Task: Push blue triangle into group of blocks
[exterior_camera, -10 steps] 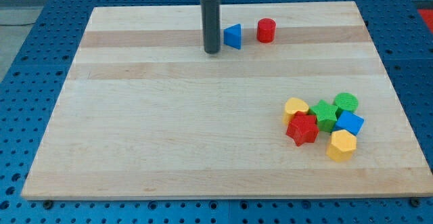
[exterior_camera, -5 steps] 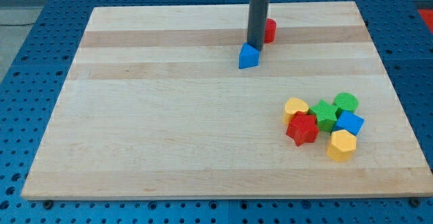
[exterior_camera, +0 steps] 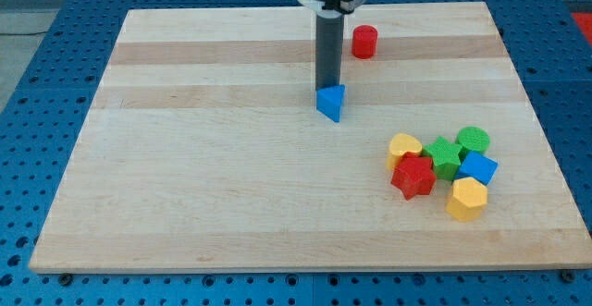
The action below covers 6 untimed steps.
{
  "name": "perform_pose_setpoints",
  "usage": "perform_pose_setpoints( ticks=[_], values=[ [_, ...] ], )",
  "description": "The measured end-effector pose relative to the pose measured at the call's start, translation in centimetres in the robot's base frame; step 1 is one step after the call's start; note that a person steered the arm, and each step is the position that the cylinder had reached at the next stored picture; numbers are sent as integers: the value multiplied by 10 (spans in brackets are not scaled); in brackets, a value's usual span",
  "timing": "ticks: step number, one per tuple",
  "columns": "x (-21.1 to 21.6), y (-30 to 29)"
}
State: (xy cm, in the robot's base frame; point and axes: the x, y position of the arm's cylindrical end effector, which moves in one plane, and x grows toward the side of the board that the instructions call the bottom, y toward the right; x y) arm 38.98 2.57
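The blue triangle (exterior_camera: pixel 331 103) lies on the wooden board (exterior_camera: pixel 231 177), a little right of centre in its upper half. My tip (exterior_camera: pixel 326 88) touches the triangle's upper edge, just above it in the view. The group of blocks sits at the lower right: a yellow heart (exterior_camera: pixel 403 146), a green star (exterior_camera: pixel 444 155), a green cylinder (exterior_camera: pixel 474 140), a blue cube (exterior_camera: pixel 478 168), a red star (exterior_camera: pixel 413 177) and a yellow hexagon (exterior_camera: pixel 467 198). The triangle is well up and left of the group.
A red cylinder (exterior_camera: pixel 364 42) stands alone near the top edge, up and right of my tip. The board rests on a blue perforated table (exterior_camera: pixel 37 84).
The blue triangle has moved from beside the red cylinder down the board towards the view's bottom. My tip went from its left side around to above it and followed it down.
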Motion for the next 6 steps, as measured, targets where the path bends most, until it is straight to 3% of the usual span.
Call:
perform_pose_setpoints(
  ticks=[3,6],
  values=[
    [89,11],
    [123,10]
  ],
)
